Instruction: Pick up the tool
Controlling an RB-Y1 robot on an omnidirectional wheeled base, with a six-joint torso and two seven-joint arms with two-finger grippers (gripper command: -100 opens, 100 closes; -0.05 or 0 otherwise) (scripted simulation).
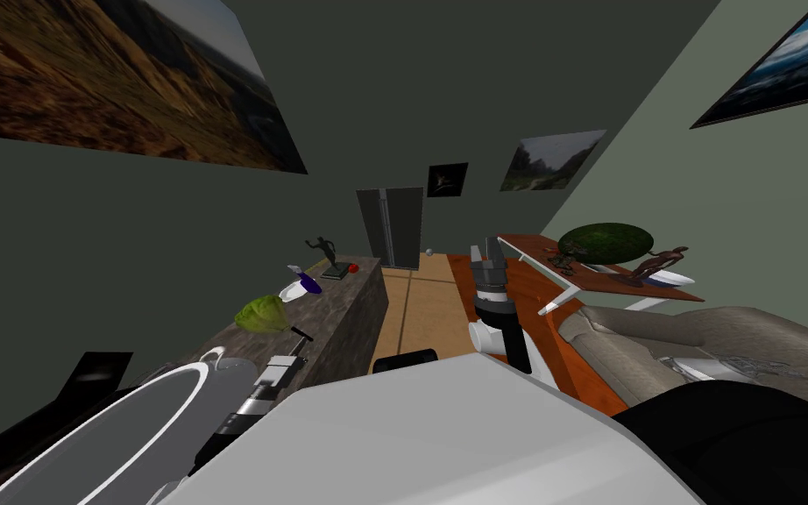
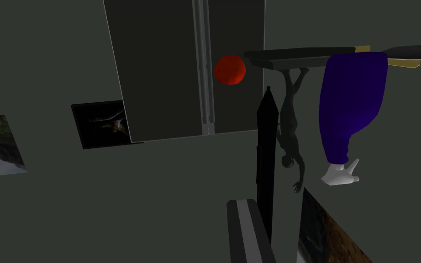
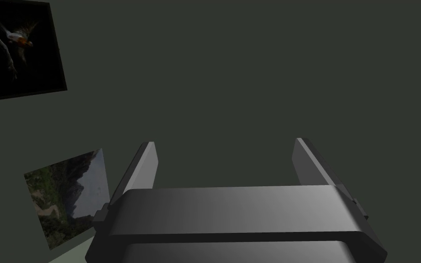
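The left arm reaches low over the mottled stone counter (image 1: 341,302), its gripper (image 1: 294,354) pinching the slim, black, pointed tool (image 2: 267,137). Its wrist view adds one finger (image 2: 246,228) flat against the tool, with a red ball (image 2: 229,69) and a purple bottle (image 2: 351,100) beyond. The right gripper (image 1: 489,252) stands upright, blades spread.

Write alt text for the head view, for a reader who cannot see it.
The left gripper hangs over a dark counter with a thin black tool at its tip, beside a green lettuce. The right gripper is raised and open; a red-brown table stands to its right.
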